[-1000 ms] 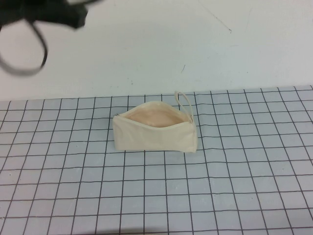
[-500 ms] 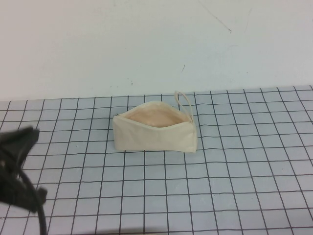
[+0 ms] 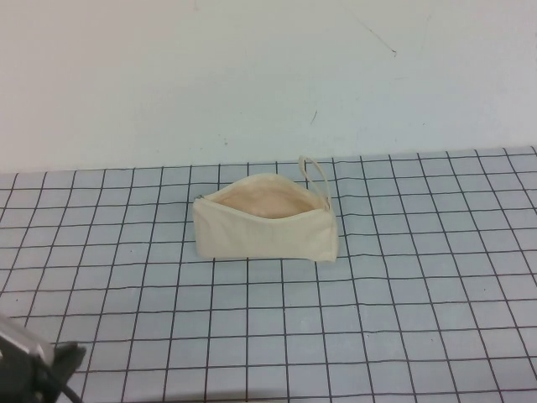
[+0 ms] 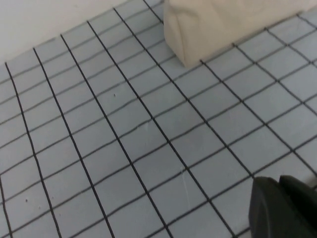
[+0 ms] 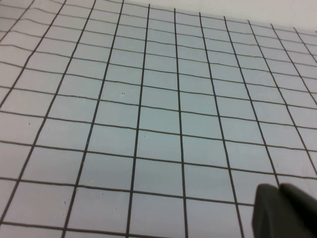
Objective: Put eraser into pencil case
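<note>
The pencil case (image 3: pixel 264 227) is a cream fabric pouch standing on the grid mat, its zip open and the pinkish lining showing. Its loop strap (image 3: pixel 315 175) sticks up at its right end. One end of the pouch shows in the left wrist view (image 4: pixel 223 25). The eraser is not in view in any frame. My left gripper (image 4: pixel 280 208) is shut and empty, low over the mat and well short of the pouch. Part of the left arm (image 3: pixel 29 361) shows at the near left corner. My right gripper (image 5: pixel 280 213) is shut and empty over bare mat, outside the high view.
The grey grid mat (image 3: pixel 377 319) covers the near half of the table. A plain white surface (image 3: pixel 268 84) lies behind it.
The left arm has swung from the far left, above the mat, down to the near left corner, away from the pouch. The pouch has not moved.
</note>
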